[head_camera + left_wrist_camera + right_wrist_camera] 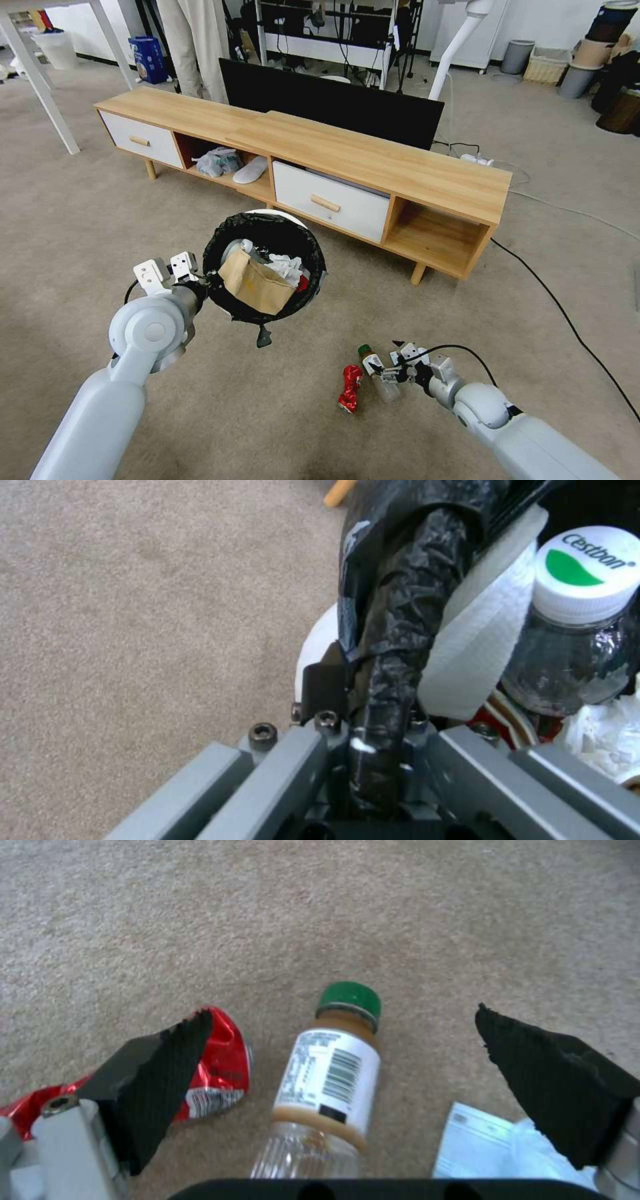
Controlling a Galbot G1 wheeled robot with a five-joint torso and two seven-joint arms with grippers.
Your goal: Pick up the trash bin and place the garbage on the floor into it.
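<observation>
Beige short-pile carpet, the floor (87, 220), runs under a long wooden cabinet (373, 160) with a dark screen (333, 107) standing behind it. Held above that carpet, in front of the cabinet, is the trash bin (319, 261), a small round white tub lined with a crinkly black bag whose knotted tail hangs below the rim. Inside it lie a brown paper bag (257, 283), crumpled white tissue (288, 267) and, in the left wrist view, a clear bottle with a white cap (580, 625) next to a roll of white paper (480, 645). The left gripper (203, 283) clamps the bin's left rim, its jaws pressed together on the bag-covered edge, with one finger (327, 685) showing on the outside wall.

Lower and to the right, the rest of the garbage lies on the carpet: a clear bottle with a green cap (379, 375) and, just beside it, a crushed red can (349, 388). The right gripper (392, 375) sits low at the bottle with its jaws spread wide; in the right wrist view the bottle lies between the two black fingers (167, 1075), the can is partly hidden behind the left one, and a pale blue-white piece (493, 1145) lies near the other.
</observation>
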